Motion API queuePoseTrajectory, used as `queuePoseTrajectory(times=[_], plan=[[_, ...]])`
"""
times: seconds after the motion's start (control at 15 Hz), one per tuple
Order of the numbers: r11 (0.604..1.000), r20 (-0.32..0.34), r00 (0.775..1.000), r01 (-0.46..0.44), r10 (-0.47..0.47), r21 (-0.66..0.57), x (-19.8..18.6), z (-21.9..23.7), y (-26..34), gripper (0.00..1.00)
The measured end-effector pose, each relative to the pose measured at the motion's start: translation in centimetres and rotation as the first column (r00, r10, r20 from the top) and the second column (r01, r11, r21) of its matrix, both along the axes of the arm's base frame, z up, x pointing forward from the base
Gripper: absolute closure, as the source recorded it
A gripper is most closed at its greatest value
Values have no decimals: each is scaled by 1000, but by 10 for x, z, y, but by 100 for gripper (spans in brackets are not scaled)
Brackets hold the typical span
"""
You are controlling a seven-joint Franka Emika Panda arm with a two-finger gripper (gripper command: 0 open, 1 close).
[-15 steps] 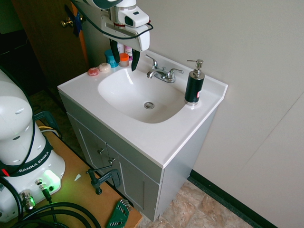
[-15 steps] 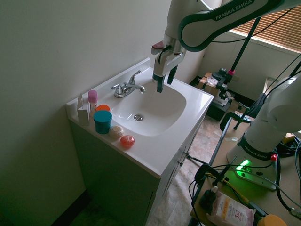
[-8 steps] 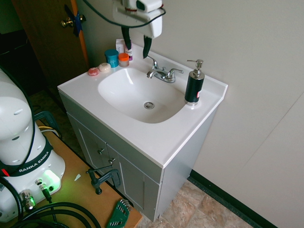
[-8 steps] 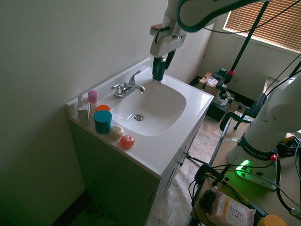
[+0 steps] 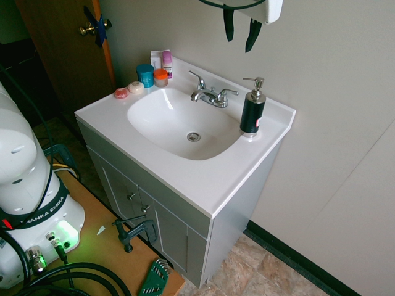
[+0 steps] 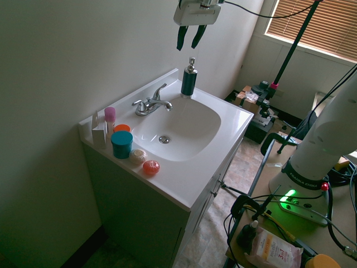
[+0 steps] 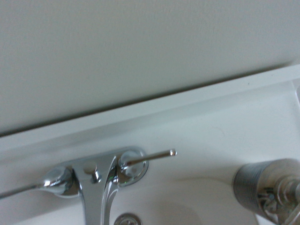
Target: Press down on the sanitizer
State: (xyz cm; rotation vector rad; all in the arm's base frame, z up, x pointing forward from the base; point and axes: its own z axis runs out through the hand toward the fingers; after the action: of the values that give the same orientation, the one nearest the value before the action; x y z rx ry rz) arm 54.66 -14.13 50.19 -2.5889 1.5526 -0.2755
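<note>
Pincer (image 5: 240, 32) hangs open and holds nothing, high up, with the sanitizer (image 5: 252, 108) well below it and the faucet (image 5: 210, 94) near that.

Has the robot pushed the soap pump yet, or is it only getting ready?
Only getting ready, it seems. The gripper hangs high above the sanitizer, jaws wide apart and holding nothing, with clear air between it and the silver pump head. The bottle stands upright at the back corner of the sink top, beside the faucet. Left to do: come down onto the pump head and press.
</note>
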Motion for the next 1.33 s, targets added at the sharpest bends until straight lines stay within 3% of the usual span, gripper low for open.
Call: queuePoseTrajectory(times=[0.6,1.33], plan=[[995,-35,994,101,-101,17,3,-23,-55,100],[990,-90,986,140,-137,30,1,-62,-80,100]])
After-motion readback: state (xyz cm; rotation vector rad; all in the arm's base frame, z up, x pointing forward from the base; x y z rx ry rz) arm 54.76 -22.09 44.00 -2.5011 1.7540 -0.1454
